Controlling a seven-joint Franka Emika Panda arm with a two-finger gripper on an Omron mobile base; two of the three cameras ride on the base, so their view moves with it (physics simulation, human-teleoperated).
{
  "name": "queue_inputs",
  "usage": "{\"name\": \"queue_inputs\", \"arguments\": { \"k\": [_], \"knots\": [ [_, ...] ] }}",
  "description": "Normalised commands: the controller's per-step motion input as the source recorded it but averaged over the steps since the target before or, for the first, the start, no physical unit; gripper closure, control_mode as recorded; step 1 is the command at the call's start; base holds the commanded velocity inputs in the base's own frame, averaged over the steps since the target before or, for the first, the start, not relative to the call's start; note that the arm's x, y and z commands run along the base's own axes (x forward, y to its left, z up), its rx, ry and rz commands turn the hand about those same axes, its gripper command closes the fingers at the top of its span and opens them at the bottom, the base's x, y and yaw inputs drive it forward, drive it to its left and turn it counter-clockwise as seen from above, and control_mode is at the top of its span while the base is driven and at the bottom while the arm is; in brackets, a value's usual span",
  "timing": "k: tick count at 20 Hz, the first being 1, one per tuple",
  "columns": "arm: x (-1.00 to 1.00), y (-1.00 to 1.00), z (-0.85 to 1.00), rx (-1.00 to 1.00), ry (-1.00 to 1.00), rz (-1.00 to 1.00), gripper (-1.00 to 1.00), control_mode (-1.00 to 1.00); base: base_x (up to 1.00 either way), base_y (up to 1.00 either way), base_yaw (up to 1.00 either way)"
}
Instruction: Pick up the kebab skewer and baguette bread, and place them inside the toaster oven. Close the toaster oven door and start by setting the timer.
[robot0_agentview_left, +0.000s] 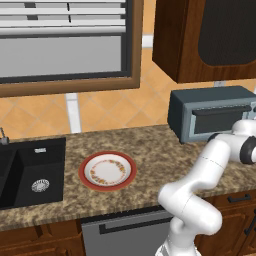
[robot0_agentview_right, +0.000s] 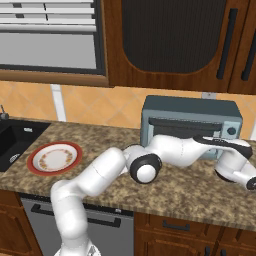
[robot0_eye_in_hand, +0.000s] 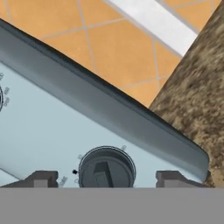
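Note:
The blue-grey toaster oven (robot0_agentview_left: 181, 116) (robot0_agentview_right: 190, 107) stands on the counter at the right. Its dark-glass toaster oven door (robot0_agentview_left: 220, 120) (robot0_agentview_right: 181, 128) is shut. In the hand view my gripper (robot0_eye_in_hand: 107, 178) faces the oven's pale control panel (robot0_eye_in_hand: 52, 140). A round dark timer knob (robot0_eye_in_hand: 106, 168) sits between my fingertips (robot0_eye_in_hand: 41, 178). They stand wide on either side of it, apart from it, so the gripper is open. The arm (robot0_agentview_right: 175, 150) stretches across the oven front. The kebab skewer and baguette bread are out of view.
A red-rimmed plate (robot0_agentview_left: 85, 172) (robot0_agentview_right: 35, 162) with nothing on it lies on the speckled counter (robot0_agentview_left: 150, 150), left of the oven. A black sink (robot0_agentview_left: 30, 170) is at the far left. A dark wooden cabinet (robot0_agentview_left: 200, 40) hangs above the oven.

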Motion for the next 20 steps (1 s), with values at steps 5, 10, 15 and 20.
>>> {"name": "queue_inputs", "arguments": {
  "k": [5,10,15,20],
  "knots": [
    [0.03,0.02,0.00,0.00,0.00,0.00,-1.00,-1.00,0.00,0.00,0.00],
    [0.07,0.06,0.00,0.00,0.00,0.00,-1.00,-1.00,0.00,0.00,0.00],
    [0.19,0.06,0.00,0.00,0.00,0.00,1.00,-1.00,0.00,0.00,0.00],
    [0.26,0.06,0.00,0.00,-0.01,-0.01,1.00,-1.00,0.00,0.00,0.00]
  ]
}}
